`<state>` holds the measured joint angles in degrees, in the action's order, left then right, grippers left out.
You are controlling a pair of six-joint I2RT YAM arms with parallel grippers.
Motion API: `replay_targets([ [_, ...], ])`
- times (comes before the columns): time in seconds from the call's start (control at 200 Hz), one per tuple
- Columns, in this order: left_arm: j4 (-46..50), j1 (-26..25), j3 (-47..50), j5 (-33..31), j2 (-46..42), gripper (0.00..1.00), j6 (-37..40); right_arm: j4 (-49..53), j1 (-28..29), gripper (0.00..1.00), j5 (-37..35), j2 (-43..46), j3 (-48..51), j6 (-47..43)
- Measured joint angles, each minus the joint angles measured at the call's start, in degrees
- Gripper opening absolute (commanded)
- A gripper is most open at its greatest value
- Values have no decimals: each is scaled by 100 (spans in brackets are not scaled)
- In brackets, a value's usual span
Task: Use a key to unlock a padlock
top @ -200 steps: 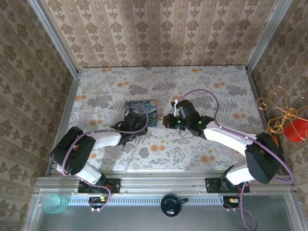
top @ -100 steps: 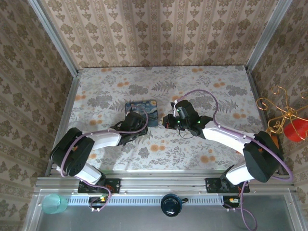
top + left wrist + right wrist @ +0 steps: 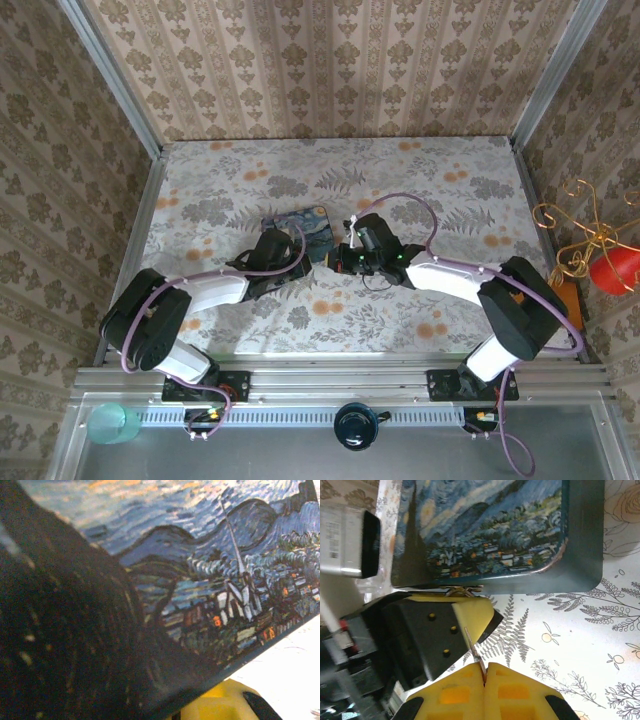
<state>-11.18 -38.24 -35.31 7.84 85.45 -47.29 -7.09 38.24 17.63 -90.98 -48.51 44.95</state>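
One blue tin (image 3: 580,555) touches left hand (image 3: 285,246); right hand (image 3: 485,669) pinches key (image 3: 474,651).

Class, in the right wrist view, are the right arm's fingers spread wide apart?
No, the right fingers are pressed together, pinching the slim key between them.

No readable text, label, brand or number anywhere.

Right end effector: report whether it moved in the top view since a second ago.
Yes. The right end effector, shut on the slim dark metal key, has slid left, closer to the blue swirly-painted rectangular tin box.
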Motion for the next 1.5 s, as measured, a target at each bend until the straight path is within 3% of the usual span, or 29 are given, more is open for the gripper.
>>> replay_targets([
  [0.545,-481,192,42,487,-109,14,-232,-50,-479,0,286,-1110,-968,-247],
  [1.005,-713,249,42,697,4,16,-391,-177,-603,0,518,-1283,-984,-254],
  [1.205,-929,345,96,879,76,16,-588,-629,-656,0,511,-1281,-592,35],
  [1.5,-1469,522,382,979,87,16,-1043,-1690,-634,0,457,-1106,470,1283],
])
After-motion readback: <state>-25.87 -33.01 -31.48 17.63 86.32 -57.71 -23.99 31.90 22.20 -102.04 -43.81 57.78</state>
